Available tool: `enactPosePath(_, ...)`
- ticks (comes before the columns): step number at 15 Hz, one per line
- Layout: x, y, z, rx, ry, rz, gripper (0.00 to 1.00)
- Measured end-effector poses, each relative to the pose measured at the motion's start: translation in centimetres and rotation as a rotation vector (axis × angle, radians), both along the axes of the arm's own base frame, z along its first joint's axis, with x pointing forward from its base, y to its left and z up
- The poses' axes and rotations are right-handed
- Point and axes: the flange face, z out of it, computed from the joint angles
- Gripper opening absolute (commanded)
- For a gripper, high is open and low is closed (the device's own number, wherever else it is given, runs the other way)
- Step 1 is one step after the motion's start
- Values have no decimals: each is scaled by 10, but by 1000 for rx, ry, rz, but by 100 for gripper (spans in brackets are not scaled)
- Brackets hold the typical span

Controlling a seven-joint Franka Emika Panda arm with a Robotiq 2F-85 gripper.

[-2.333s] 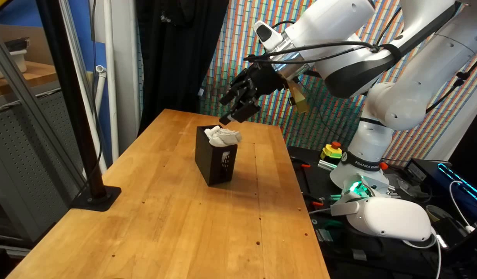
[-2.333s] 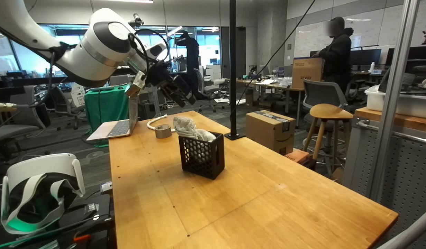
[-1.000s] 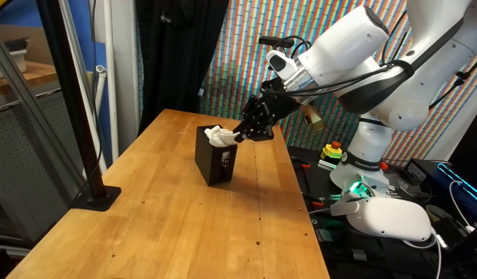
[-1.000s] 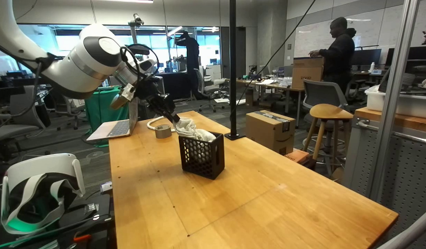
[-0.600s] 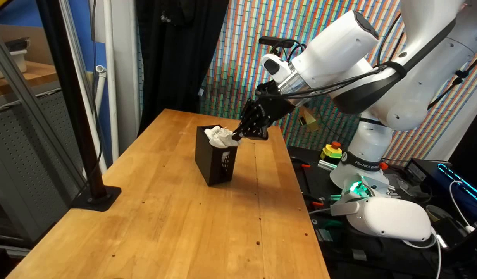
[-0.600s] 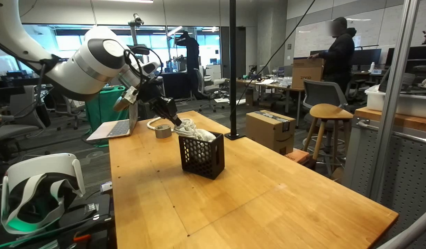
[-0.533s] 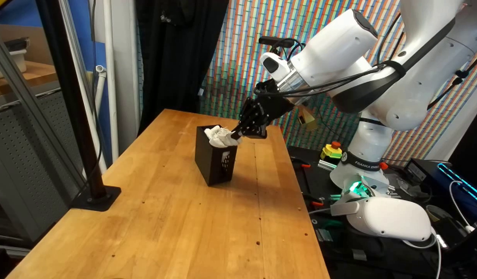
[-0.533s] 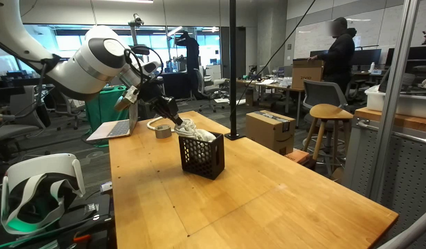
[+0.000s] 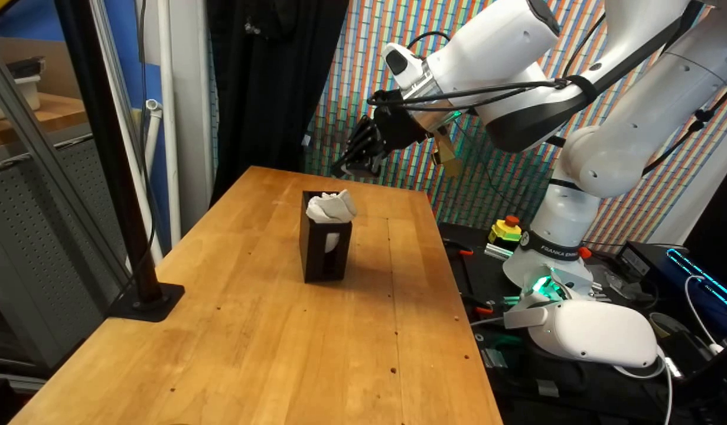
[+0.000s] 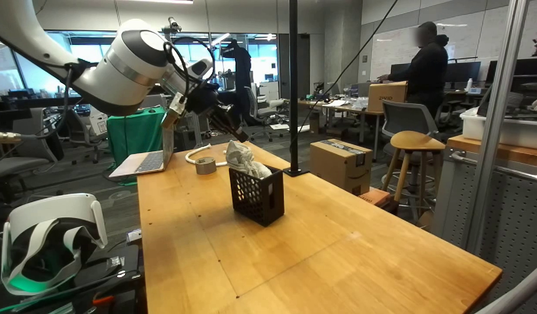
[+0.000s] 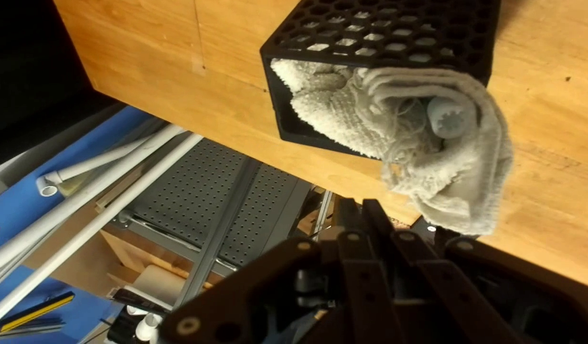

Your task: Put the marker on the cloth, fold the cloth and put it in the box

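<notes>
Only tucking seems left: cloth [image 9: 329, 209] pokes from the box [image 9: 316, 249], apparently round the marker [image 11: 449, 117]; end effector [image 11: 360, 209] together, empty.

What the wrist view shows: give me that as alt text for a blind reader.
A pale cloth bulges from the mouth of a black box on a table, with what looks like a marker tucked in its folds. At the bottom, apart from the cloth, the claw is shut and empty.
</notes>
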Motion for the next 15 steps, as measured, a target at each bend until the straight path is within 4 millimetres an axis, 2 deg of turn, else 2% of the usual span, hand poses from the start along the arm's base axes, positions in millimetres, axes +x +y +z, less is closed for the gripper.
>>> enactPosePath(6, 4, -2, -14, -33, 8, -31, 9)
enactPosePath(12, -9, 26, -11, 0, -16, 51, 10)
enactPosePath(13, -11, 30, -8, 5, -27, 62, 27)
enactPosePath(14, -14, 34, -4, 9, -40, 73, 36)
enactPosePath(15, -16, 37, -1, 13, -52, 82, 38)
